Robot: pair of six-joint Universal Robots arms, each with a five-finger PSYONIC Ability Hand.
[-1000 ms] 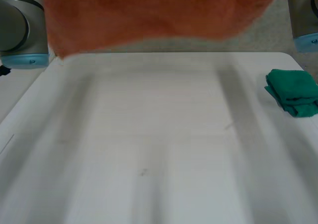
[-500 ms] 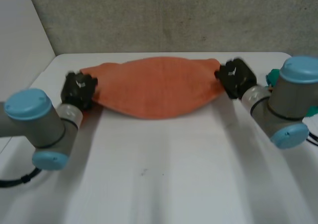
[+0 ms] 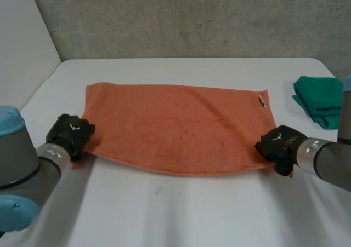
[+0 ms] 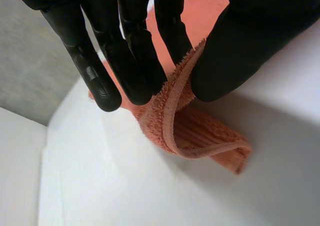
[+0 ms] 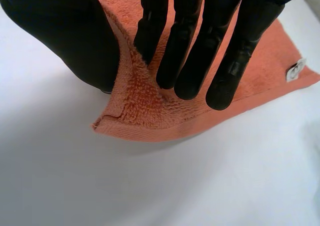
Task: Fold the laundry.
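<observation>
Now the orange towel [image 3: 175, 126] lay spread flat on the white worktop [image 3: 181, 214], its long axis running side to side from the left hand [image 3: 70, 135] to the right hand [image 3: 278, 145]. Each hand held one of the towel's near corners, the left hand the left one and the right hand the right one. In the left wrist view I saw the fingers [image 4: 125, 50] and thumb pinching the towel's hem between them, with the corner doubled over and hanging just above the worktop. In the right wrist view the fingers [image 5: 220, 50] lay straight over the towel's corner, pinching it against the thumb, and the corner's tip was held above the worktop. The towel's near long edge bowed slightly outward between the hands. A small white label [image 3: 262, 100] sat at the towel's far right corner. A folded green cloth [image 3: 322, 100] lay well apart from the towel, beyond its right short edge.
</observation>
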